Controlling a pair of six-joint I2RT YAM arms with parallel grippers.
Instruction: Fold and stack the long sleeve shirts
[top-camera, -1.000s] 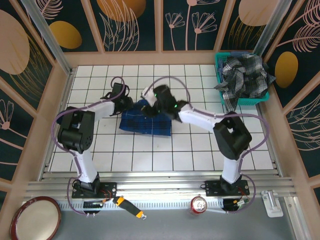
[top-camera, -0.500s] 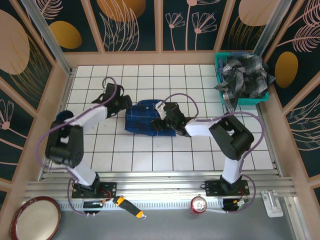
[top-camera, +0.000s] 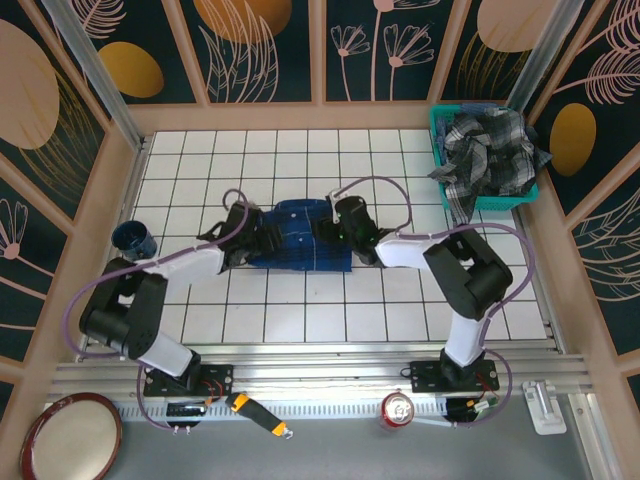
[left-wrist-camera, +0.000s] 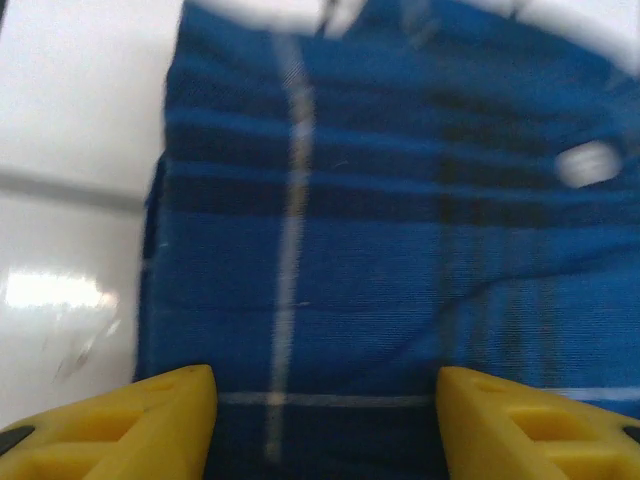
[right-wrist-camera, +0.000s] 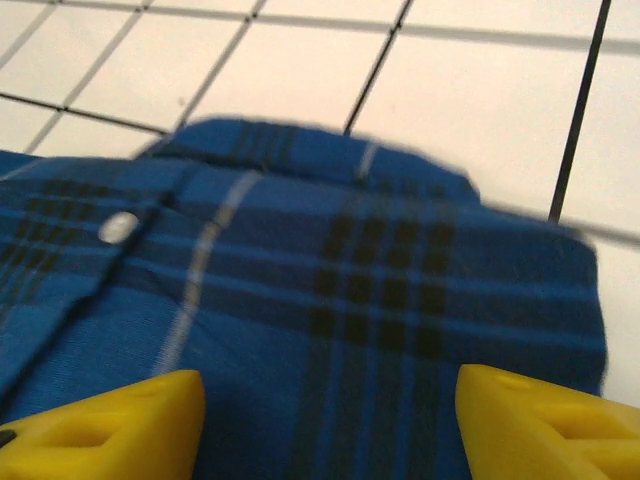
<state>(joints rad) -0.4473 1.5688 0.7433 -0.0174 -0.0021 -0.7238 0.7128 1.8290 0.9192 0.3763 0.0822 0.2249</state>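
While the grey checked shirt (top-camera: 490, 150) sits heaped in the teal basket (top-camera: 505, 203) at the far right corner of the bench (top-camera: 400, 300), the navy-blue shirt (top-camera: 298, 242) lies as a compact folded rectangle near the bench's middle. The left gripper (top-camera: 252, 242) is low at the bundle's left edge and the right gripper (top-camera: 328, 228) low at its right edge. Each wrist view shows 2 yellow fingertips (left-wrist-camera: 150, 420) spread wide with plaid cloth flat between them — nothing is pinched. The step in hand looks like squaring and settling this fold before the second shirt is fetched. Doing it well probably means keeping both grippers level and working the 2 sides evenly, since soft cloth pushed from 1 side alone would likely skid on the smooth tiles. The collar (right-wrist-camera: 300, 150) makes the back edge lumpier — a fingertip slipping under the top layer there could lift the fold open, so contact should stay on top of the bundle.
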